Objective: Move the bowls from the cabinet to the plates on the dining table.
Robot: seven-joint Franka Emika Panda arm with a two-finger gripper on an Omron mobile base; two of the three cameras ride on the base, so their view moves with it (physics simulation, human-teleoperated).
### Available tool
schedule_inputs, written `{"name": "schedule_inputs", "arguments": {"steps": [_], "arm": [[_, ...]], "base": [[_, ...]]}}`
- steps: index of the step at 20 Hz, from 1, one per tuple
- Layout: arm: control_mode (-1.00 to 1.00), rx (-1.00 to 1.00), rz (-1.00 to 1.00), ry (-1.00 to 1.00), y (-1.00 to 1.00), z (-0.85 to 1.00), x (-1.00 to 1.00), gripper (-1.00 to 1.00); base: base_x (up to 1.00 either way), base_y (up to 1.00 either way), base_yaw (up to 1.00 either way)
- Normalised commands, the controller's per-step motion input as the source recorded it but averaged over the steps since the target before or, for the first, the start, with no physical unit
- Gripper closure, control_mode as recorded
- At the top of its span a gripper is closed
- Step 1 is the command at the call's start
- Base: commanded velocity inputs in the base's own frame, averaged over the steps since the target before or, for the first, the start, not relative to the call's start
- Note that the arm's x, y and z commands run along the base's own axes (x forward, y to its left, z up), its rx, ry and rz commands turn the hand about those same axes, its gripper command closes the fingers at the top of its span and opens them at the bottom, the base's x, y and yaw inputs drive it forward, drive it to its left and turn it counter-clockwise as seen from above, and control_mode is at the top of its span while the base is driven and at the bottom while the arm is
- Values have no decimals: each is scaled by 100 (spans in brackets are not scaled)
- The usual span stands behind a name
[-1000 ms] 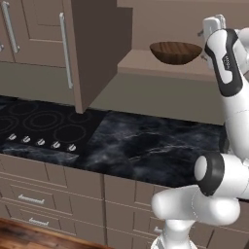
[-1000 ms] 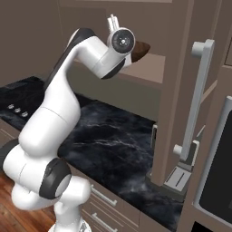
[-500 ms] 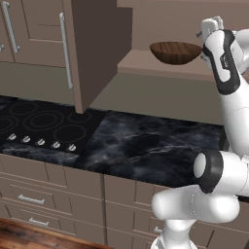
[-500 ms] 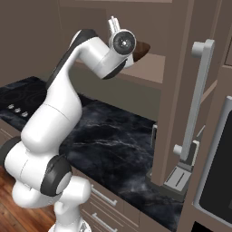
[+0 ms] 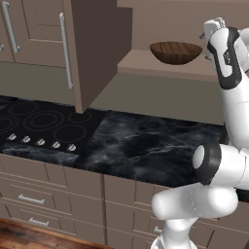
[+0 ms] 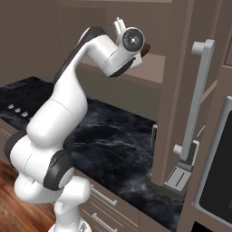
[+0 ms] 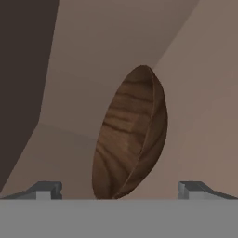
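A dark brown wood-grain bowl (image 5: 176, 52) sits on the bottom shelf of the open taupe cabinet (image 5: 165, 69). My gripper (image 7: 121, 190) is open, level with the bowl and just to its right in the left base view. In the hand view the bowl (image 7: 132, 139) appears rolled on edge, straight ahead between the two wide-apart fingertips (image 7: 46, 189), with nothing touching it. From the right base view, only a sliver of the bowl (image 6: 146, 49) peeks out behind my wrist. The plates and the dining table are out of view.
One cabinet door (image 5: 97, 48) hangs open to the left of the shelf; the other door with its long silver handle (image 6: 197, 104) stands open on the right. Below lie a black marble counter (image 5: 155, 146) and a black cooktop (image 5: 39, 121).
My hand has edged slightly closer to the wooden bowl. The jaws stayed open and the bowl has not moved.
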Motion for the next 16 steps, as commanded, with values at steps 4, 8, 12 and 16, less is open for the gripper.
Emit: {"name": "schedule_inputs", "arguments": {"steps": [4,8,12,16], "arm": [[-100,-5,5,3,-1,-1,5,-100],[-100,-2,6,3,0,-7,0,-100],[-100,-3,4,2,-2,-21,-8,-100],[-100,0,1,0,-2,-14,-2,-100]], "base": [[0,0,0],[0,0,0],[0,0,0],[0,0,0]]}}
